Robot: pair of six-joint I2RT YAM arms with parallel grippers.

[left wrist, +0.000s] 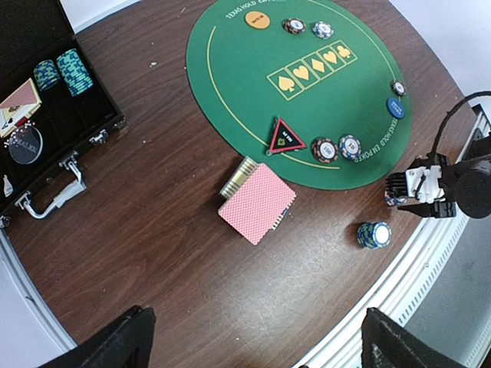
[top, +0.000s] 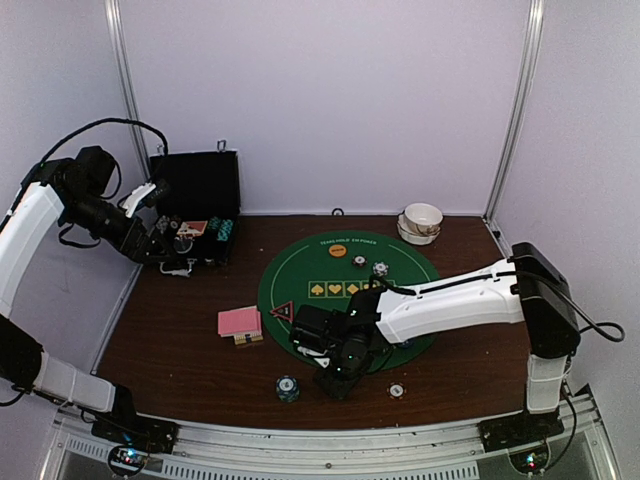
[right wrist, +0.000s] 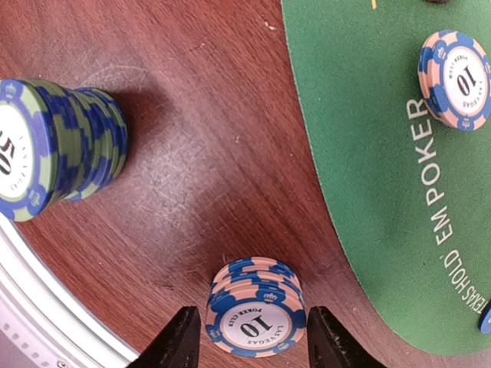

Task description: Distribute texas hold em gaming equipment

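Note:
In the right wrist view, my right gripper (right wrist: 253, 345) stands low over the wood with a short stack of pink-and-blue "10" chips (right wrist: 255, 307) between its fingers. A thin gap shows on each side, and the stack rests on the table just off the green mat (right wrist: 360, 115). A taller blue-and-green "50" stack (right wrist: 54, 146) stands to its left. In the top view the right gripper (top: 335, 378) is at the mat's near edge. My left gripper (left wrist: 255, 314) is wide open and empty, high up by the front of the open black case. The red-black triangle marker (left wrist: 286, 136) lies on the mat.
The black case (top: 195, 190) lies open at the back left with chips inside. White bowls (top: 421, 222) are stacked at the back right. The mat (top: 300, 270) holds an orange button (top: 336, 250), a blue disc (left wrist: 395, 107) and several chips. A lone chip (top: 396, 390) lies near the front edge.

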